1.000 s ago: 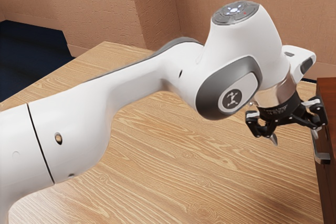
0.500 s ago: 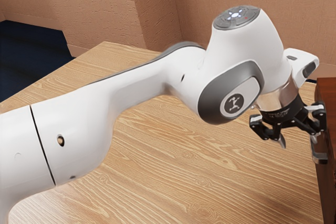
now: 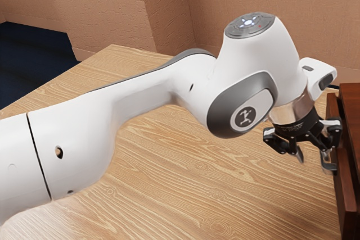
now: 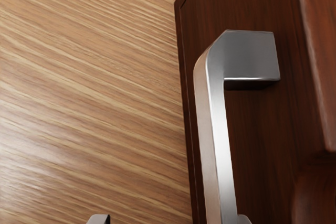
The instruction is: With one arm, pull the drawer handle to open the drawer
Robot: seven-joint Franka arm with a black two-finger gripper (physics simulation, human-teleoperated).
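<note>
1. Drawer handle: brushed-metal bar with a bent bracket at its end, fixed to the drawer. It is the reference for every entry below.
2. Drawer front: dark red-brown wood panel directly behind the handle. In the exterior view its top edge appears to stand slightly forward of the cabinet behind the handle. I judge the drawer to be barely open at most, and cannot tell by how much.
3. Gripper: black, two-finger, positioned at the handle. It is released, with the fingers spread and not clamped on anything. The bar lies between them. One fingertip stands apart from the handle on the table side. The other seems to sit close against the bar on the drawer-front side, but contact cannot be confirmed.
4. Arm: white with grey joints, reaching to the handle from the side away from the drawer.
5. Table: light wood grain, extending from below the handle out under the arm.
6. Walls: tan, well beyond the handle and the table.
7. Task status, as a judgement: the approach is done and the hand straddles the handle. Nearly all of the pull is left, and a firm hook or grip on the bar is not yet evident.
</note>
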